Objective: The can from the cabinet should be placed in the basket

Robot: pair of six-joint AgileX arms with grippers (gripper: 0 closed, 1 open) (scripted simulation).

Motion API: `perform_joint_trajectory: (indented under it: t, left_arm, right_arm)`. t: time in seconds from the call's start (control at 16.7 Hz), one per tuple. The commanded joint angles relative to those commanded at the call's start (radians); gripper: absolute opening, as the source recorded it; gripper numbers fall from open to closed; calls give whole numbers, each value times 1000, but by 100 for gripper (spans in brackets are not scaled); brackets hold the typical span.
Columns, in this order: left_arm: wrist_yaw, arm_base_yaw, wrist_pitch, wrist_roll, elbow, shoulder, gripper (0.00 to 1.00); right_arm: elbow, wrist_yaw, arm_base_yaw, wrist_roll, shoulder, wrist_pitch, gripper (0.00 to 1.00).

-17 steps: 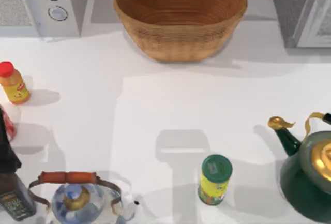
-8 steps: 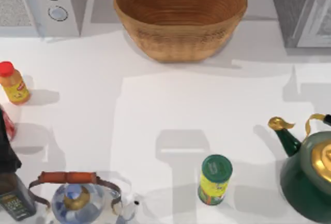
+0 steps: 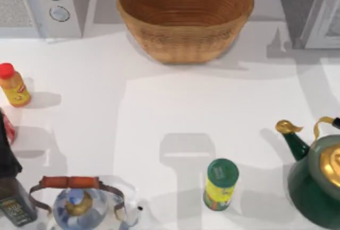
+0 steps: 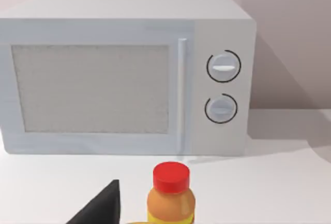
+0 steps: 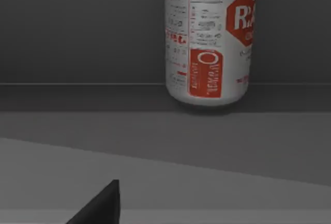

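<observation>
In the right wrist view, one dark finger [image 5: 101,203] of the right gripper is close to the camera, and beyond it the can [image 5: 209,40] stands upright on the dim cabinet [image 3: 308,9] floor. Whether these fingers are open or closed, I cannot tell. The basket [image 3: 185,16] sits at the far middle of the surface [image 3: 159,113], and the left arm is parked before the microwave [image 4: 124,74], near an orange bottle [image 4: 170,193].

Top view is looking bright & even; soft grey shadows are falling across the white counter [image 3: 159,102], w/ a blocky one beside the yellow-green canister [image 3: 220,184] and a darker patch under the basket [image 3: 185,15]. Left wrist view is showing the microwave [image 4: 124,74] well lit, no glare. Right wrist view is running dim: the can [image 5: 209,38] is standing in grey gloom, label still legible.
</observation>
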Motion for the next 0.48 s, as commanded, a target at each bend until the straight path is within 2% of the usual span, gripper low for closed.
perform_joint_trajectory:
  t: [0.24,0.48]
  left_arm:
    - [0,0,0,0,0,0,100]
    - [0,0,0,0,0,0,100]
  right_arm:
    - [164,18,19,0,133,-42,100]
    - [188,21,22,0,154,-49,100]
